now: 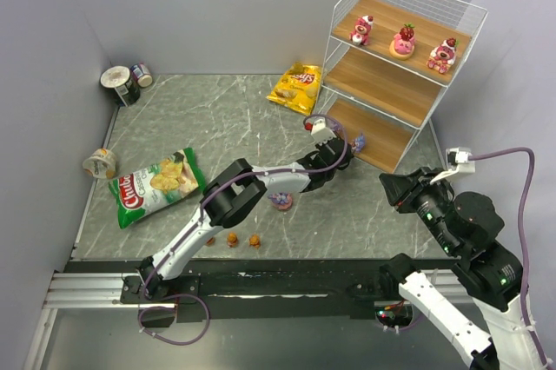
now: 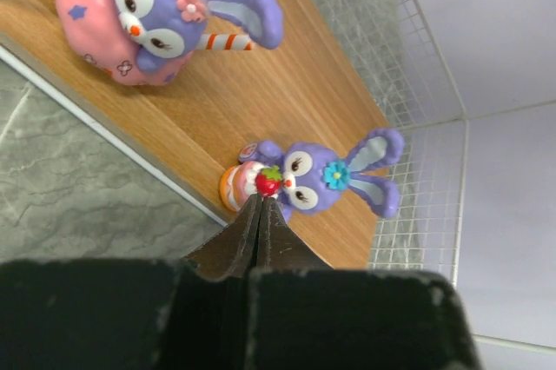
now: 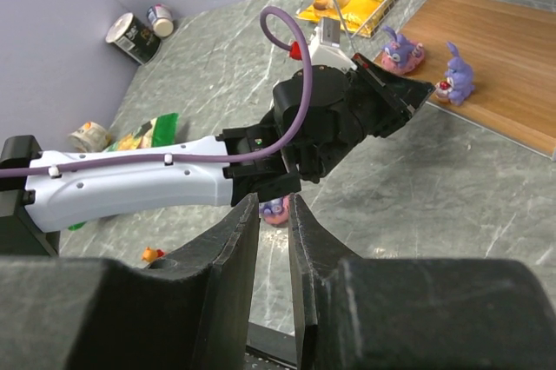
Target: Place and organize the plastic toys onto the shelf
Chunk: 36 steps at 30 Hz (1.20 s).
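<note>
The shelf (image 1: 432,37) stands at the back right. Three pink-and-red strawberry toys (image 1: 403,41) sit in a row on its top board. Two purple bunny toys are on the bottom board, a big one (image 2: 143,18) and a smaller one (image 2: 308,177). My left gripper (image 2: 263,202) is shut, its tips touching the front of the smaller bunny with nothing between them. A third purple toy (image 1: 281,201) lies on the table under the left arm. Three orange toys (image 1: 232,238) sit near the front edge. My right gripper (image 3: 274,205) hangs slightly open and empty over the table's right side.
A yellow chip bag (image 1: 296,88) lies beside the shelf's left legs. A green chip bag (image 1: 156,183) lies at the left. Two cans (image 1: 122,83) stand in the back left corner and another can (image 1: 101,162) lies by the left wall. The shelf's wire side (image 2: 417,188) is just beyond the bunny.
</note>
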Available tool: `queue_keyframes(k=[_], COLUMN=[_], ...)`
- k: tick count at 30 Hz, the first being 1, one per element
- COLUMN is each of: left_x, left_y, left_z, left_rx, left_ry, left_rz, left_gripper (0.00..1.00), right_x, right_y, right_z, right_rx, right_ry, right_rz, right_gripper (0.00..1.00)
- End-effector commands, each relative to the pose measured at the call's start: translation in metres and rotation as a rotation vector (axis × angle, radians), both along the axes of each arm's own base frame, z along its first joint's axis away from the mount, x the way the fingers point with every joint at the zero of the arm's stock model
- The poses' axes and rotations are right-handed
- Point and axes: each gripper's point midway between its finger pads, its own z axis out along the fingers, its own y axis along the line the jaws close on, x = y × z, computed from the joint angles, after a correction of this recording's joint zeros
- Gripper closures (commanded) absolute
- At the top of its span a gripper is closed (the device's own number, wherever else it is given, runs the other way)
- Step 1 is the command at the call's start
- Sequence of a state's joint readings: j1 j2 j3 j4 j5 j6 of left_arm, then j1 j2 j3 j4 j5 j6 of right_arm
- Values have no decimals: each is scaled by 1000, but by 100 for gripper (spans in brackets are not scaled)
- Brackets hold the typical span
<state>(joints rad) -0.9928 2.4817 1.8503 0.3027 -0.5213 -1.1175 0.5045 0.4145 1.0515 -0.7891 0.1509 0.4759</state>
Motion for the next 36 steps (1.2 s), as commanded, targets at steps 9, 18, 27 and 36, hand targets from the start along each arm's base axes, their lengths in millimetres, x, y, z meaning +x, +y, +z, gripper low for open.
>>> queue_keyframes(k=[9, 18, 27, 36], left_x=[14, 15, 19, 31], left_y=[-5, -5, -4, -7], left_z=[-12, -20, -15, -19], left_rx=[1, 10, 4, 13], left_ry=[-13, -21, -58, -73], left_rz=[-20, -23, -16, -33], left_gripper=[99, 99, 96, 91], right_x=[0, 3, 4, 4], right_y=[-10, -12, -13, -15], right_z=[-1, -2, -3, -4], right_rx=[-20, -26, -25, -27], right_ry=[-27, -28, -30, -28], right_rz=[-42, -57, -66, -74], right_gripper=[73, 73, 73, 73])
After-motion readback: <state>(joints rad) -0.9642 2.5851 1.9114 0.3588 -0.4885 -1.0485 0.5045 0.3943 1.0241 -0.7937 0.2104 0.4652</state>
